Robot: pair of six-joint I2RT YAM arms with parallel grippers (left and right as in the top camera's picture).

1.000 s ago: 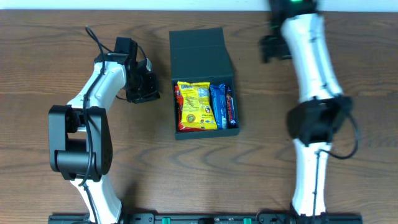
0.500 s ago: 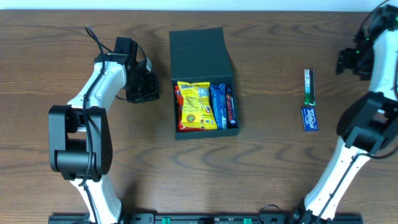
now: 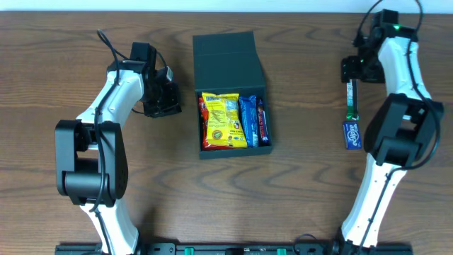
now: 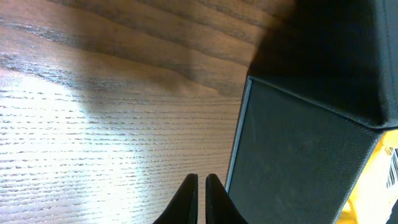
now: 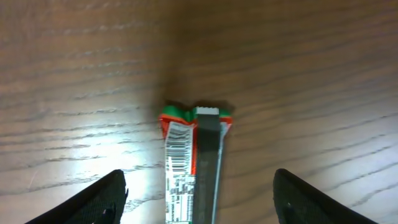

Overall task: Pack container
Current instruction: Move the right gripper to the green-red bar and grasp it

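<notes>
The dark teal container (image 3: 199, 106) stands open at mid-table, its flap lid (image 3: 226, 60) folded back. Inside lie a yellow snack packet (image 3: 225, 120), a blue packet (image 3: 249, 120) and a dark bar (image 3: 262, 120). My left gripper (image 3: 167, 99) is shut and empty just left of the container; its wrist view shows the shut fingers (image 4: 199, 182) beside the container's wall (image 4: 298, 155). My right gripper (image 3: 352, 71) is open over the far end of a slim green-and-red packet (image 3: 352, 99); the wrist view shows the fingers (image 5: 199, 180) straddling that packet (image 5: 186, 155) without touching it.
A small blue packet (image 3: 352, 134) lies just in front of the slim packet on the right of the wooden table (image 3: 304, 184). The table's back edge runs along the top of the overhead view.
My right arm swung from the back middle out to the far right, then came in over the slim packet's far end. The two right-hand packets became visible. The left arm has not moved.
</notes>
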